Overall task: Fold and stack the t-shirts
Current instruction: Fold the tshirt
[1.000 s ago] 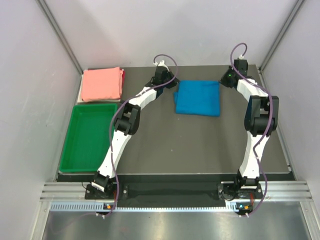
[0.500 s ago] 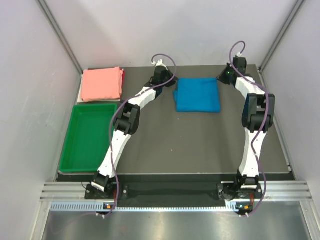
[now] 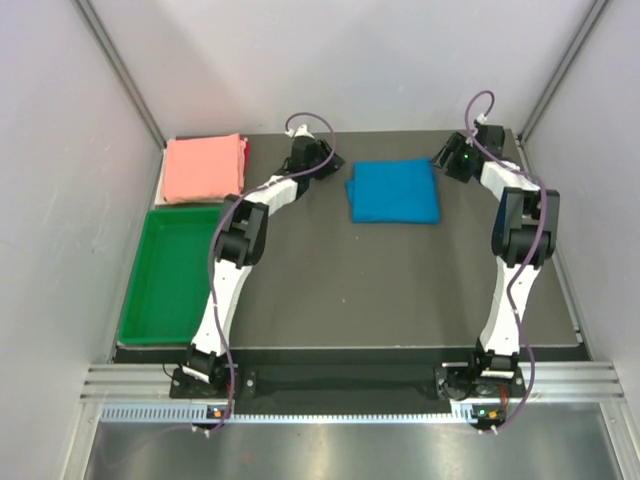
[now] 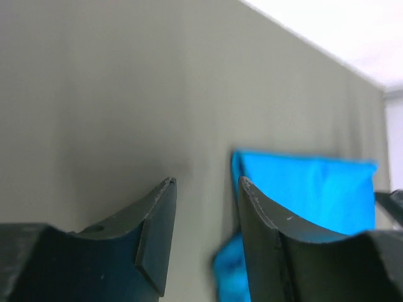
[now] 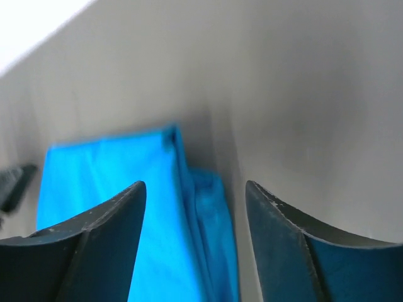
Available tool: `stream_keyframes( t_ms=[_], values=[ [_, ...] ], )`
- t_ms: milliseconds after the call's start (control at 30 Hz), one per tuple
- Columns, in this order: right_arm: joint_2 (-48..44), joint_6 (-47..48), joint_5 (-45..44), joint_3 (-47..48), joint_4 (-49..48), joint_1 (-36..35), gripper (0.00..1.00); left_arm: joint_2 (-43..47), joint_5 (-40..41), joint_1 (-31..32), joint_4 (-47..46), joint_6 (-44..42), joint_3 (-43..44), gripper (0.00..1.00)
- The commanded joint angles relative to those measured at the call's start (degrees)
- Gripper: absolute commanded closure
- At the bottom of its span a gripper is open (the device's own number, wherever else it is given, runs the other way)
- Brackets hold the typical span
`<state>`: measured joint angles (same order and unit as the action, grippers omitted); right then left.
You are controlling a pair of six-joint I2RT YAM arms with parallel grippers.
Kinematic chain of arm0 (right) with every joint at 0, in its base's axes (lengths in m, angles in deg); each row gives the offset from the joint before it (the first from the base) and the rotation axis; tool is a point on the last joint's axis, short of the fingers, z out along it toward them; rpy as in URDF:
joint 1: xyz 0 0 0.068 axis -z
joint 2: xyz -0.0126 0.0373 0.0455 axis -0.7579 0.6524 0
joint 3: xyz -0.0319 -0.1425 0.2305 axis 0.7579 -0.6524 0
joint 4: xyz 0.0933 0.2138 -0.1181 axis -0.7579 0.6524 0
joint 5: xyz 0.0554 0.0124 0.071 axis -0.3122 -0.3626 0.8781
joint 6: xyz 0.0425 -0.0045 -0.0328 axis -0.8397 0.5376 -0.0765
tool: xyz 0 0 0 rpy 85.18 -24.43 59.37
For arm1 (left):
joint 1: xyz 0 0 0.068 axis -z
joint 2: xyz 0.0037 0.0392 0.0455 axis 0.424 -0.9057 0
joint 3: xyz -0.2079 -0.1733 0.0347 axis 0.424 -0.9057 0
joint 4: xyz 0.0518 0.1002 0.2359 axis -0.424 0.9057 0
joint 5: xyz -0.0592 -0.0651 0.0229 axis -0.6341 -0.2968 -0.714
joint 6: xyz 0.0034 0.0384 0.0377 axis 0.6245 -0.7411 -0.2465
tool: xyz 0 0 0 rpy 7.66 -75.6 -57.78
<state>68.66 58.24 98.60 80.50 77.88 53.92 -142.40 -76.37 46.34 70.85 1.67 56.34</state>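
Note:
The blue t-shirt (image 3: pixel 393 192) lies folded into a flat rectangle at the back middle of the table. The salmon pink t-shirt (image 3: pixel 204 167) lies folded at the back left corner. My left gripper (image 3: pixel 328 163) stands just left of the blue shirt's far left corner, open, with bare table between its fingers (image 4: pixel 157 214). In the left wrist view, the shirt (image 4: pixel 308 189) shows beyond the right finger. My right gripper (image 3: pixel 446 160) is open at the shirt's far right corner. The shirt's folded edge (image 5: pixel 201 207) lies loose in the gap of the right gripper (image 5: pixel 195 186).
A green plastic tray (image 3: pixel 140 300) sits at the left, in front of the pink shirt. The dark table (image 3: pixel 380 290) ends at grey walls to the left, right and back. Both arms reach from their bases at the near edge to the back.
Both grippers have opened and let go of the blue shirt's far corners. The left gripper has drawn back to the left, the right one has not moved sideways.

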Motion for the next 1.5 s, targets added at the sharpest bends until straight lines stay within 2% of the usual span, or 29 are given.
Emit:
stream_keyframes(
  t_ms=[0, 100, 200, 300, 667, 933, 1067, 1167, 1200, 1300, 1467],
  values=[
    [-8.79, 9.08, 13.09, -2.5, 2.74, 2.03, 0.34, 13.25, -5.48, -1.3, 1.31, -6.69, -6.93, 0.51],
    [-9.76, 14.7, 20.31, -4.62, 8.46, 2.65, 0.33, 16.96, -9.88, -1.04, 3.43, -9.08, -11.77, 0.5],
    [-10.29, 17.61, 22.88, -6.99, 10.49, 2.91, 0.3, 21.79, -12.97, -0.08, 1.25, -10.75, -19.07, 0.49],
    [-9.59, 18.58, 24.55, -8.31, 10.31, 2.91, 0.29, 22.86, -15.07, 0.89, -2.71, -9.79, -25.05, 0.48],
    [-4.58, 16.65, 21.05, -9.11, 5.04, 2.39, 0.31, 14.87, -15.78, 4.14, 0.71, -10.84, -19.53, 0.46],
    [-0.28, 15.6, 16.57, -5.42, 3.98, 1.6, 0.31, 11.88, -9.46, 4.32, 4.22, -12.33, -16.72, 0.43],
    [1.57, 15.33, 15.6, -0.77, 5.21, 1.51, 0.31, 9.94, -6.73, 4.32, 8.95, -13.3, -13.03, 0.44],
    [4.03, 14.37, 16.91, 2.48, 6.27, 1.51, 0.38, 8.63, -5.68, 4.23, 9.06, -13.74, -11.44, 0.48],
    [5.08, 13.84, 17.09, 3.02, 6.27, 1.51, 0.48, 8.45, -5.67, 4.23, 8.97, -13.57, -10.92, 0.5],
    [6.93, 11.65, 17.44, 5.21, 6.97, 1.68, 0.63, 7.13, -6.64, 4.14, 8.97, -13.22, -9.6, 0.56],
    [8.43, 5.41, 21.04, 3.9, 1.62, 1.68, 0.7, 7.03, -7.08, 3.79, 8.97, -12.07, -9.77, 0.6]
  ],
)
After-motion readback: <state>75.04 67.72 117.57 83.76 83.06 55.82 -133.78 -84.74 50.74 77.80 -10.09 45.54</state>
